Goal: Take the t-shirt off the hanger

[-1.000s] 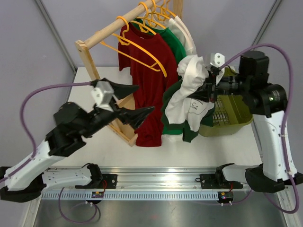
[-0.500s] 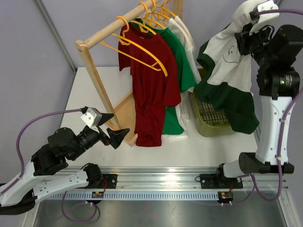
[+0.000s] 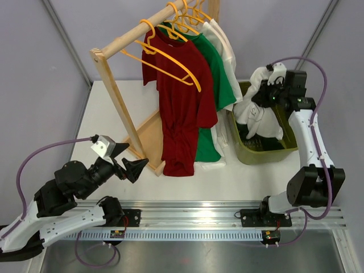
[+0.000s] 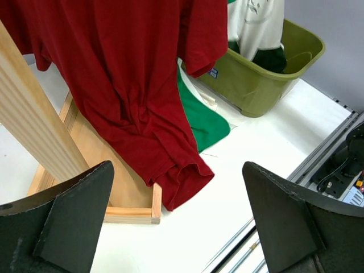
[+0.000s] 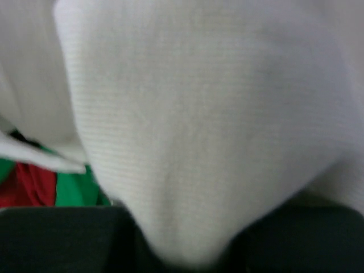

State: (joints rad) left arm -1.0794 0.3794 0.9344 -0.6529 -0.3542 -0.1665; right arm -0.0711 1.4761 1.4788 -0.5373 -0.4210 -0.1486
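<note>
The t-shirt (image 3: 257, 114), white with dark green parts, hangs bunched from my right gripper (image 3: 265, 85), and its lower part lies inside the olive bin (image 3: 267, 154). In the right wrist view white cloth (image 5: 187, 114) fills the frame and my right gripper (image 5: 182, 250) is shut on it. An empty orange-yellow hanger (image 3: 170, 60) hangs at the front of the wooden rail. My left gripper (image 3: 132, 159) is open and empty, well above the table near the rack, far from the t-shirt. In the left wrist view its fingers (image 4: 68, 216) are wide apart, and the t-shirt (image 4: 256, 25) shows in the bin (image 4: 250, 85).
A wooden rack (image 3: 114, 91) holds a red tee (image 3: 179, 102), a green tee (image 3: 213, 74), a white shirt (image 3: 224, 40) and several more hangers. The red tee's hem (image 4: 170, 182) hangs over the rack's wooden base (image 4: 131, 213). Rails run along the table's near edge.
My right arm came down from high up and lowered the t-shirt into the bin. My left arm, which drew back from the rack earlier, barely shifted in the last half second.
</note>
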